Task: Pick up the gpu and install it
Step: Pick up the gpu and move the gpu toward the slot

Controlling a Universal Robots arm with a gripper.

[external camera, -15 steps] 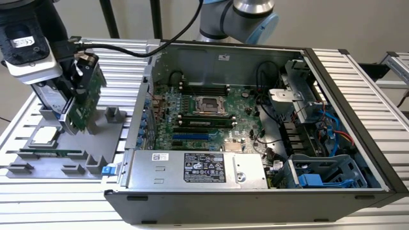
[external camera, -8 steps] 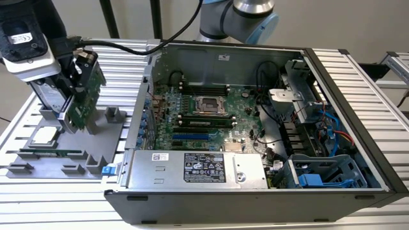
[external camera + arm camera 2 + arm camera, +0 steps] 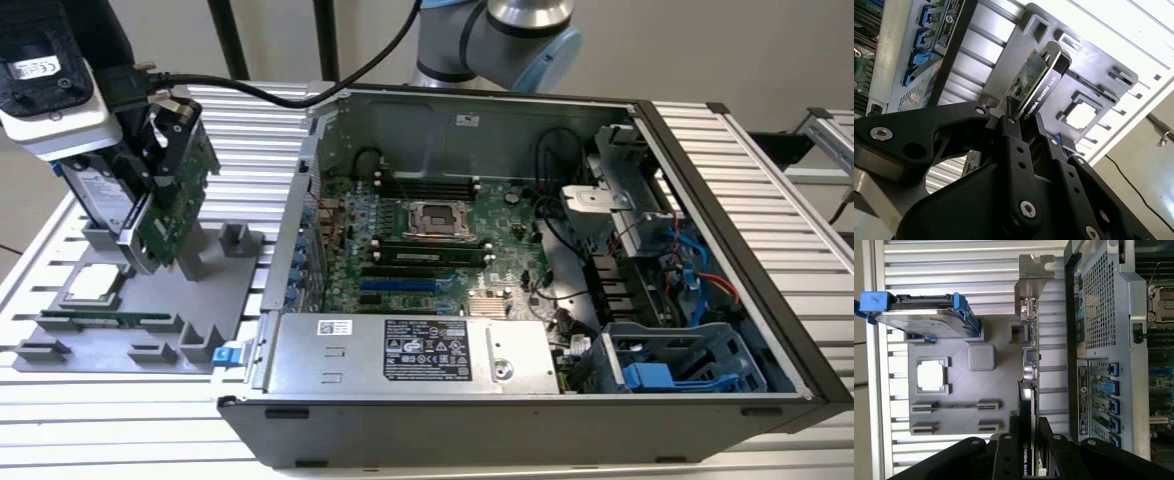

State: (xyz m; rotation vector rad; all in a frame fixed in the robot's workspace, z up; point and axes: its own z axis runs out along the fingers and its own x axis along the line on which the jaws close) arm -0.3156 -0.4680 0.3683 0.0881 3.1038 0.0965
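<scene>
While the black two-finger gripper (image 3: 1023, 116) is clamped around the middle of the gpu (image 3: 1039, 80), a flat green circuit-board card with a black cooler face, the card hangs roughly level from the fingers over the grey moulded parts tray (image 3: 961, 390). Its long axis runs crosswise to the gripper. The silver end bracket (image 3: 1033, 275) is at the far end, seen edge-on in the first wrist view. In the exterior view the card sits just outside the wall of the open black computer case (image 3: 721, 200), which lies to the exterior view's right of the gripper. The green motherboard (image 3: 441, 230) with its blue and black expansion slots (image 3: 400, 285) lies flat inside the case, well apart from the card. A silver hard drive with blue rails (image 3: 924, 322) stands in the tray just beside the card. A square silver-topped processor chip (image 3: 931, 375) and a narrow green memory stick (image 3: 107, 320) lie farther along the tray. I can't tell whether the card's lower edge is clear of the tray posts, as the two overlap in the exterior view. The card's connector edge can't be made out. The arm is cut off at the top of the exterior view.
</scene>
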